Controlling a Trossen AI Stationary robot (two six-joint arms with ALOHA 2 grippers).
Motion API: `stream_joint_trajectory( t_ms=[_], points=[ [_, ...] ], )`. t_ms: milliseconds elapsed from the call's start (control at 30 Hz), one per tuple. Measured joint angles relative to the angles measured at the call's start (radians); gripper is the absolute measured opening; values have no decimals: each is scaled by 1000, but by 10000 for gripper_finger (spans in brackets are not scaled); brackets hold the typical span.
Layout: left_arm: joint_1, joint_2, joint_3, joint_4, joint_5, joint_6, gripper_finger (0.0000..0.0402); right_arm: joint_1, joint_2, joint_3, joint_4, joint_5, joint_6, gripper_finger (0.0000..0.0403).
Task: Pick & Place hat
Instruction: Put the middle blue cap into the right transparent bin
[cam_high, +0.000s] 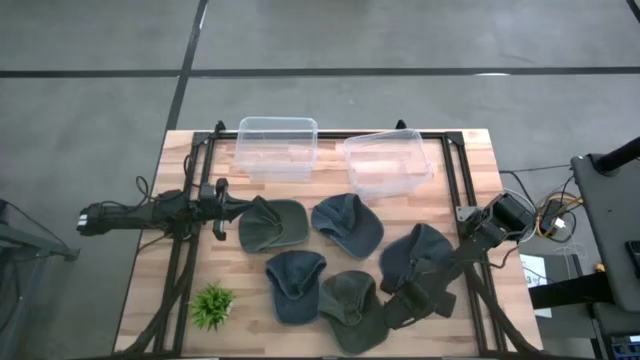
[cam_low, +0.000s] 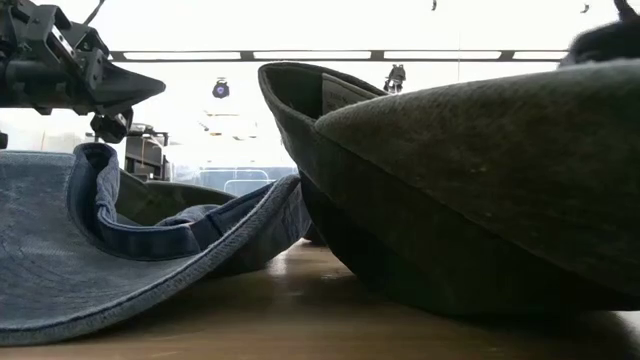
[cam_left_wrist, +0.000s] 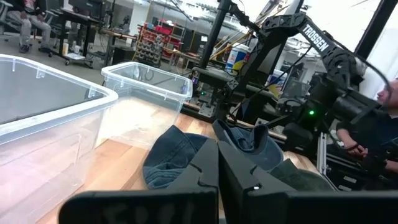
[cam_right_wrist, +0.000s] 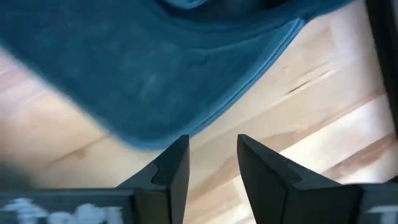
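Several hats lie on the wooden table: an olive hat (cam_high: 275, 226) at the left, blue hats (cam_high: 348, 222) (cam_high: 296, 285) (cam_high: 418, 250), and a second olive hat (cam_high: 350, 305) at the front. My left gripper (cam_high: 222, 205) is shut and empty. It hovers just left of the left olive hat and shows raised in the low view (cam_low: 110, 90). My right gripper (cam_right_wrist: 212, 158) is open and points down at bare wood. A blue hat's brim edge (cam_right_wrist: 186, 87) lies just beyond its fingertips. In the high view it is near the front right (cam_high: 400, 303).
Two clear plastic bins (cam_high: 277, 147) (cam_high: 388, 160) stand at the table's far side. A small green plant (cam_high: 212, 305) sits at the front left. A black frame (cam_high: 200, 150) runs around the work area. People and equipment show in the room beyond.
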Motion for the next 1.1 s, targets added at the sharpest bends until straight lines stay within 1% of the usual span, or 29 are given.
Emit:
stream_joint_trajectory(
  t_ms=[133, 500, 667, 900, 1100],
  points=[
    [0, 0, 0, 0, -1, -5, 0, 4, -1, 20, -30, -9, 1, 134],
    [0, 0, 0, 0, -1, -6, 0, -7, 2, 7, -62, -11, 20, 121],
    [0, 0, 1, 2, -18, -6, 0, -10, 2, 6, -110, -29, 30, 123],
    [0, 0, 7, -1, -19, -3, 0, -9, 2, 3, -113, -34, 31, 132],
    [0, 0, 7, -1, -19, -5, 0, -8, 2, -36, -101, -40, 31, 127]
  ],
)
